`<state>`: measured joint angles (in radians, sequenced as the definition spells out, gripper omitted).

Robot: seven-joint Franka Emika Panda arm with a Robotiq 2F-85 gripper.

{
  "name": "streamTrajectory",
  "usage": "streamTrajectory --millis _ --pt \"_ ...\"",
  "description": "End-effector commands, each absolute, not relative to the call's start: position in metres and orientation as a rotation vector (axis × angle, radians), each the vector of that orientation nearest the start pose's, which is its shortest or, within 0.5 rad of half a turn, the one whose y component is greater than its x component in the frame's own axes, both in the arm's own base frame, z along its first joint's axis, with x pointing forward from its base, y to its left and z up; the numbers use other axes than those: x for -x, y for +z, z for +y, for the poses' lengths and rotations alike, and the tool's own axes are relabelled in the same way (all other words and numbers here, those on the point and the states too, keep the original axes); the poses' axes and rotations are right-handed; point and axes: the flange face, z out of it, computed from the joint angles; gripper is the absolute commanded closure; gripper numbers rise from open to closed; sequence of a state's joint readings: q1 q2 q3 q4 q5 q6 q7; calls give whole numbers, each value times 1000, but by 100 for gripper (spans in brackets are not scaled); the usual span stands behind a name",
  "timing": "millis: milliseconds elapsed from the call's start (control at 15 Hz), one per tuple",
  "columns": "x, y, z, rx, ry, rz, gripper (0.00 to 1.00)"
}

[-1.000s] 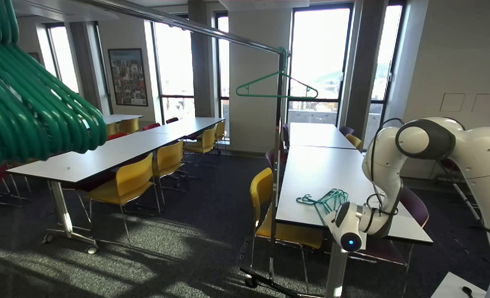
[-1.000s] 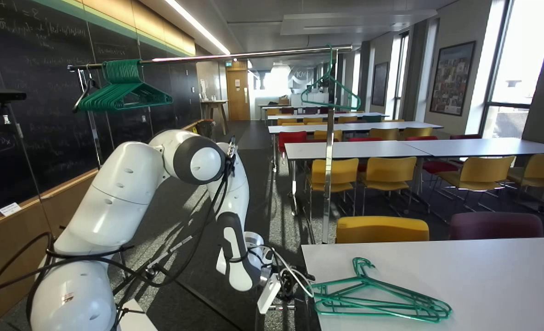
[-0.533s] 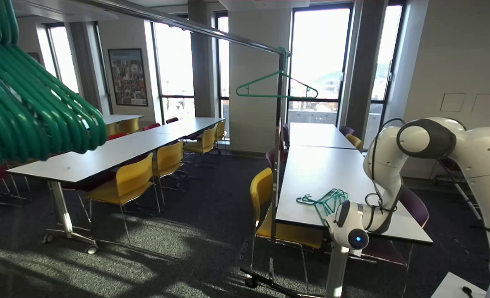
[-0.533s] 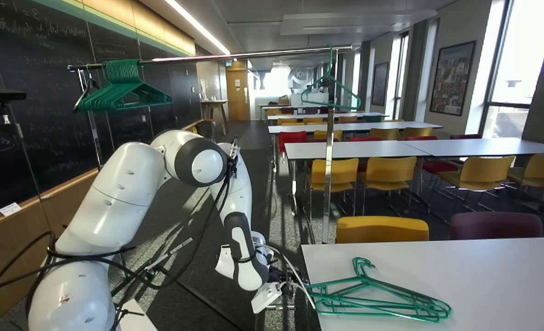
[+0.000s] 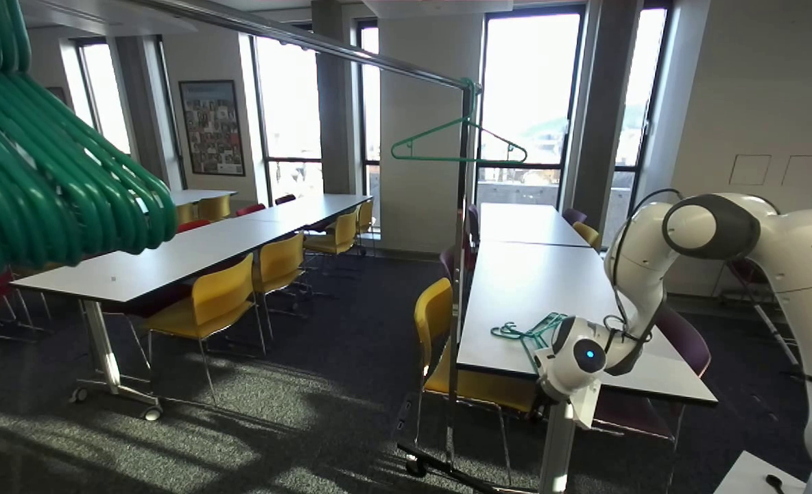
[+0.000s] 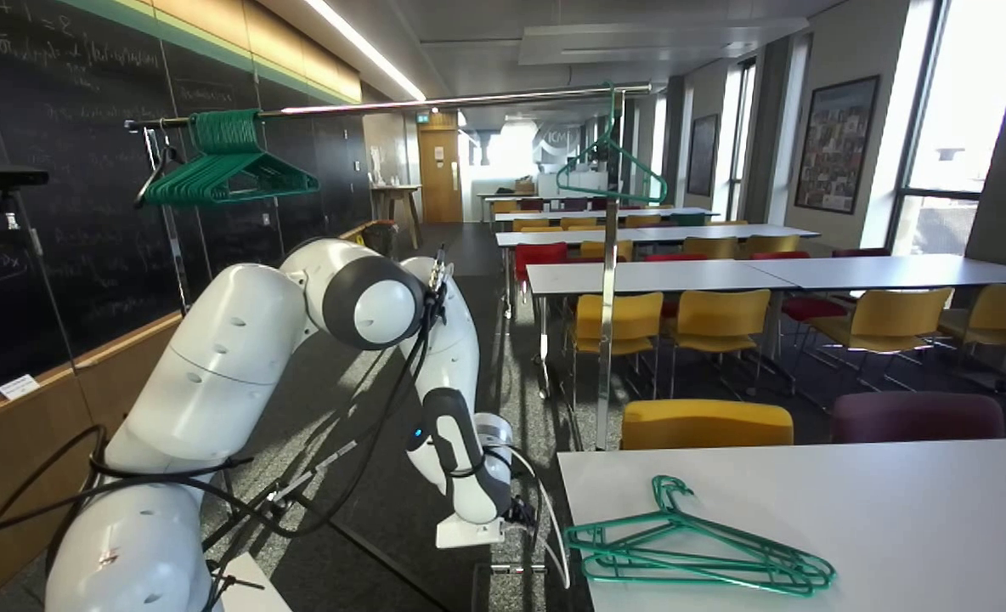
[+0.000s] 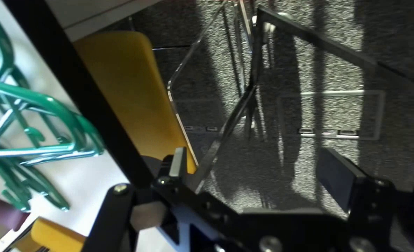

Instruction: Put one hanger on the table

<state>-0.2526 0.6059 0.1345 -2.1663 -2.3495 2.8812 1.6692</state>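
Claw (image 7: 258,169) apart, empty; placing looks done, so I'd ease toward the wrist view's three o'clock, snagging no hangers (image 7: 51,102) at nine on the surface (image 7: 88,180).

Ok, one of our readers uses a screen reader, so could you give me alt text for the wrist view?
The gripper, open and holding nothing, is seen against a sun-striped floor crossed by metal bars. At picture left, overlapping green hangers lie on the white table, apart from the gripper, and a yellow chair shows past the table's dark edge.
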Motion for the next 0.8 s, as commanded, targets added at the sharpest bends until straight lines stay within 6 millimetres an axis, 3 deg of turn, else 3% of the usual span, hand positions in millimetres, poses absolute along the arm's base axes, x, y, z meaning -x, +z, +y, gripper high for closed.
streamTrajectory --millis 0,533,667,733 --pt "-476 98 -4 3187 -616 -757 0" --pt "-466 77 7 3184 -384 -714 0" --pt "-471 79 17 3175 -397 -783 0" --pt "-483 91 23 3158 -484 -881 0"
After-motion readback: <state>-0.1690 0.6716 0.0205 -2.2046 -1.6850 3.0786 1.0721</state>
